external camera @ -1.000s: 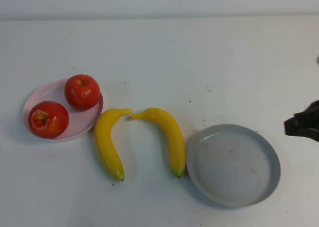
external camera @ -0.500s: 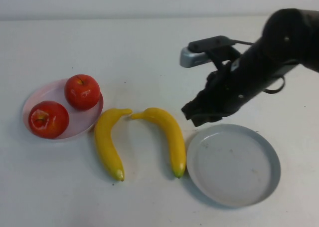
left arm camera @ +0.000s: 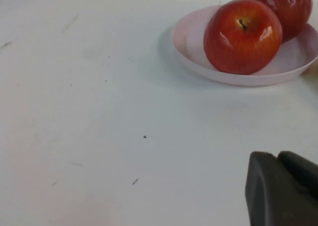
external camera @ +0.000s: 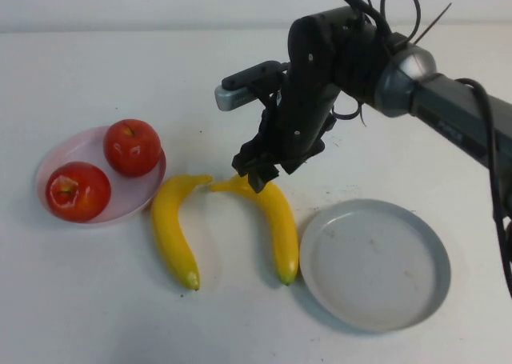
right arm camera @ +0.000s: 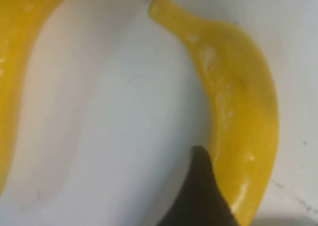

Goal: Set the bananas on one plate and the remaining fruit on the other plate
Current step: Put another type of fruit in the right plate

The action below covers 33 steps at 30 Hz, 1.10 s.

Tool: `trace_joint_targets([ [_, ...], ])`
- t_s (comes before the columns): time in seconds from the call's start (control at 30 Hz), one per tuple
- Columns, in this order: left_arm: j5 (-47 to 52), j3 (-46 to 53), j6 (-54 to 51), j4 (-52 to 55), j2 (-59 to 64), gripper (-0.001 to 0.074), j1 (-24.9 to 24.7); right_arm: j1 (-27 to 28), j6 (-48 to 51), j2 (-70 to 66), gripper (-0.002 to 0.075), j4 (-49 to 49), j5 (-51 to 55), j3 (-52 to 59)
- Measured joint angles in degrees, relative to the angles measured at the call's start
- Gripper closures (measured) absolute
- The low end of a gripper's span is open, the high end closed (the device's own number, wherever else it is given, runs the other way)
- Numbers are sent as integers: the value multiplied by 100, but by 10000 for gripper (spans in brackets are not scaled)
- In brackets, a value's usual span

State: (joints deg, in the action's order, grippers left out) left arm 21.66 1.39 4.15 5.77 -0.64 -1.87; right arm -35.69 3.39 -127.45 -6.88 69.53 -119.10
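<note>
Two red apples (external camera: 132, 146) (external camera: 78, 190) sit on the pale pink plate (external camera: 136, 191) at the left. Two yellow bananas lie on the table between the plates, the left banana (external camera: 172, 228) and the right banana (external camera: 278, 220). The grey-blue plate (external camera: 376, 264) at the right holds nothing. My right gripper (external camera: 258, 174) is open and hangs just over the stem end of the right banana. In the right wrist view one dark fingertip (right arm camera: 201, 186) stands beside that banana (right arm camera: 238, 102). My left gripper (left arm camera: 280, 186) is shut and empty, near the pink plate (left arm camera: 278, 69).
The white table's far edge runs along the back (external camera: 160, 30). My right arm (external camera: 416, 84) stretches from the right edge over the table behind the grey-blue plate. The left arm does not show in the high view.
My right arm has swung in from the right edge, past the grey-blue plate, to just over the right banana's stem end. Fruit and plates have not moved.
</note>
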Motion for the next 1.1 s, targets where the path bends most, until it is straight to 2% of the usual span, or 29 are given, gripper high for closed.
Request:
trace_joint_targets([
  [0.07, 0, 0, 0, 0, 0, 735, 0, 0, -75, -238, 254, 175, 52, -331],
  [0.17, 0, 0, 0, 0, 0, 735, 0, 0, -139, -475, 234, 260, 60, -589],
  [0.57, 0, 0, 0, 0, 0, 735, 0, 0, -137, -1012, 230, 296, 90, -660],
  [0.67, 0, 0, 0, 0, 0, 735, 0, 0, -98, -1022, 267, 299, 90, -671],
  [0.8, 0, 0, 0, 0, 0, 735, 0, 0, -70, -1022, 417, 308, 90, -671],
  [1.1, 0, 0, 0, 0, 0, 735, 0, 0, -202, -595, 419, 224, 105, -867],
])
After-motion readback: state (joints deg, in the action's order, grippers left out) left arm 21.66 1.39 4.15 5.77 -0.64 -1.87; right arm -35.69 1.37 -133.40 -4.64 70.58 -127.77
